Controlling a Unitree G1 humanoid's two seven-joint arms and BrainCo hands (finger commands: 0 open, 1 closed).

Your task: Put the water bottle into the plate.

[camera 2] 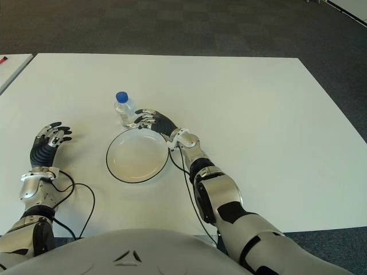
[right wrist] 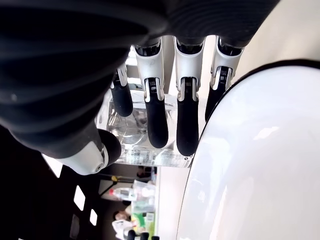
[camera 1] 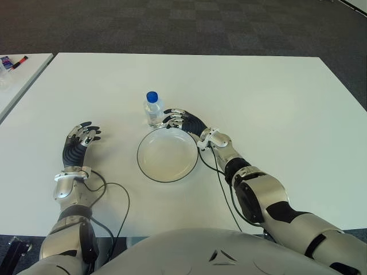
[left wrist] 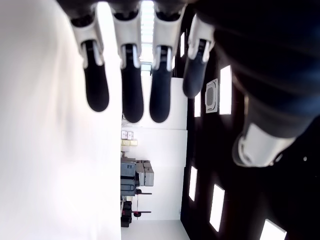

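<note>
A clear water bottle [camera 1: 153, 110] with a blue cap stands upright on the white table [camera 1: 269, 103], just beyond the far rim of a white plate [camera 1: 167, 154] with a dark edge. My right hand [camera 1: 174, 119] reaches over the plate's far right rim, its fingertips right beside the bottle. Its fingers are spread and not closed around anything. In the right wrist view the bottle [right wrist: 134, 131] shows just past the extended fingers [right wrist: 187, 120], with the plate [right wrist: 255, 165] alongside. My left hand [camera 1: 81, 137] shows to the left of the plate, open and holding nothing.
Black cables [camera 1: 123, 197] run over the table near both forearms. A second white table [camera 1: 17, 77] stands at the far left with small items [camera 1: 12, 62] on it. Dark carpet [camera 1: 229, 26] lies beyond the far edge.
</note>
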